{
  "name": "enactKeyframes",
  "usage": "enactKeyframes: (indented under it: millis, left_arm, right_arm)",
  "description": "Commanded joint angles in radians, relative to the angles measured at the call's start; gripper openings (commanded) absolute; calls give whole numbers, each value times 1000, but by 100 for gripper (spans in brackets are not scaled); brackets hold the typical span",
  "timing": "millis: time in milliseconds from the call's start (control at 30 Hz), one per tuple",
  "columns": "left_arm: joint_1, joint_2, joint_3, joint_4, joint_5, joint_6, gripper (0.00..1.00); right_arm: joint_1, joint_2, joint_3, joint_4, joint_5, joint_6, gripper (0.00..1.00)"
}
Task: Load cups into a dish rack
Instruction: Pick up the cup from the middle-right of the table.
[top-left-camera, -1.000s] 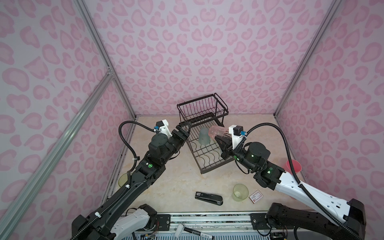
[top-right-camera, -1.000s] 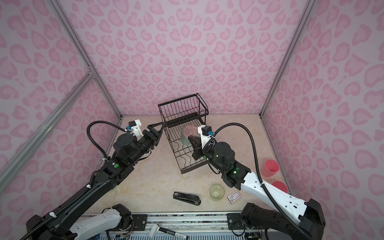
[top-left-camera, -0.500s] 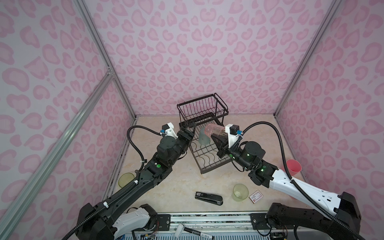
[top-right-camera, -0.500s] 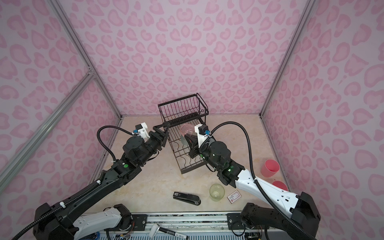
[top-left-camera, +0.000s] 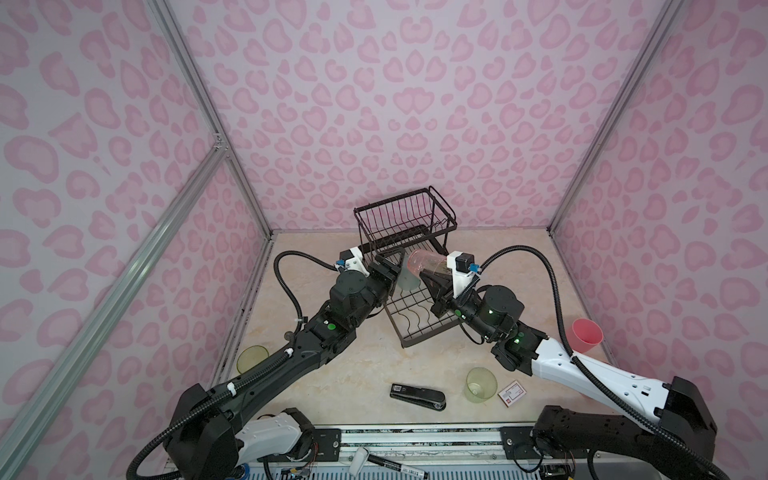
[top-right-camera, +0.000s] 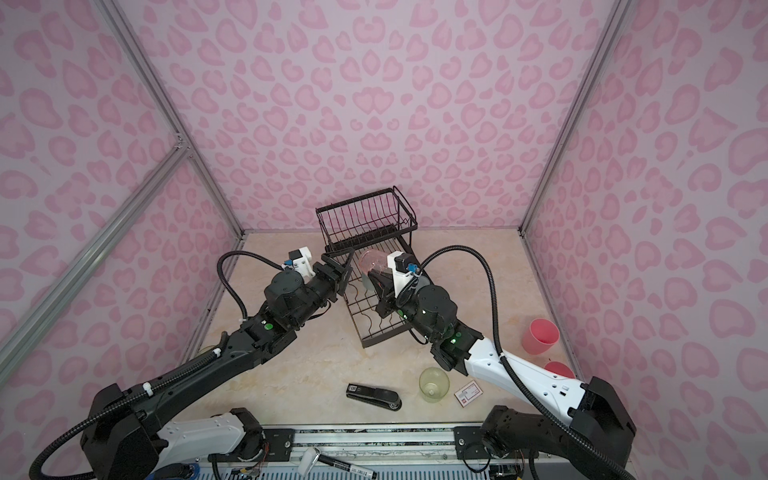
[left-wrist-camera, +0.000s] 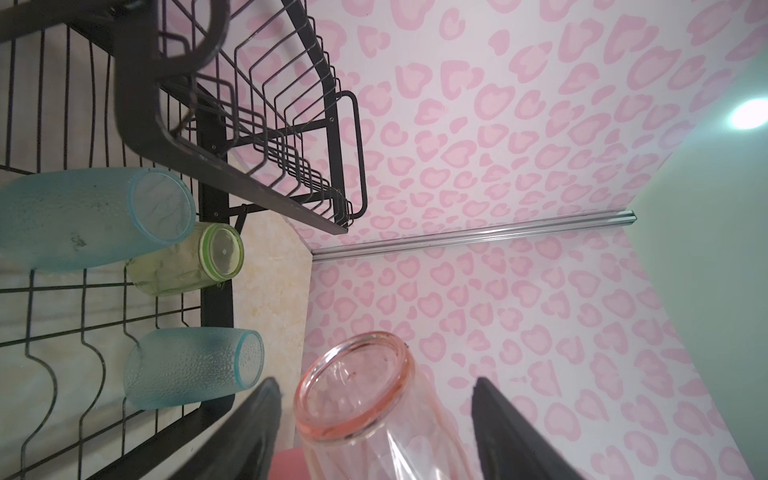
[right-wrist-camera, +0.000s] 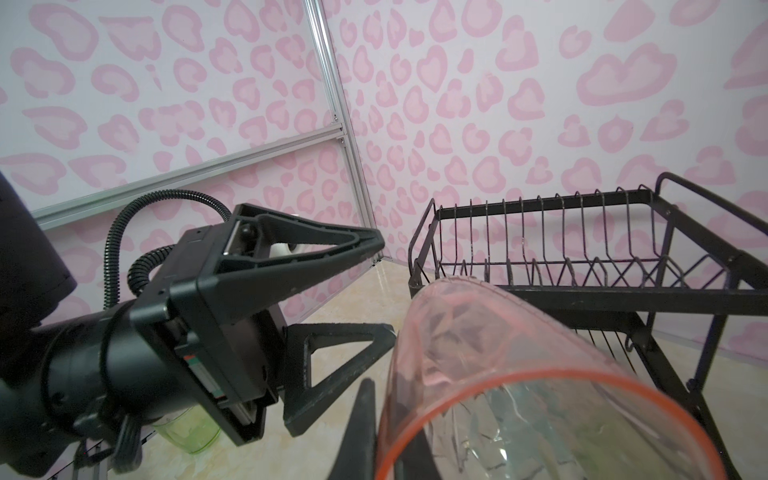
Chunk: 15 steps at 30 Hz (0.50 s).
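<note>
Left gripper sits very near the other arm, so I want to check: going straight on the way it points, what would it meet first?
The clear pink cup held by the right gripper: its base lies between the open fingers of the left gripper in the left wrist view, though depth is unclear.

Walls (top-left-camera: 374, 104) of pale lilac with pink, heart-like leopard spots enclose a beige marbled floor (top-left-camera: 357, 374). Silver aluminium posts (top-left-camera: 203, 95) run up the corners. In the left wrist view, a bright round light (left-wrist-camera: 748, 114) glows on a pale green surface (left-wrist-camera: 706, 270).
</note>
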Motion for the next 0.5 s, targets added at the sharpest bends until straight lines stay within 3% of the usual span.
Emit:
enactKeyframes:
  millis: [0, 467]
  left_arm:
    - [-4, 11, 26, 46, 23, -29, 75]
    - [-9, 92, 102, 46, 149, -66, 79]
  right_arm:
    - [-5, 8, -7, 85, -16, -6, 0]
    - [-26, 19, -15, 130, -87, 19, 0]
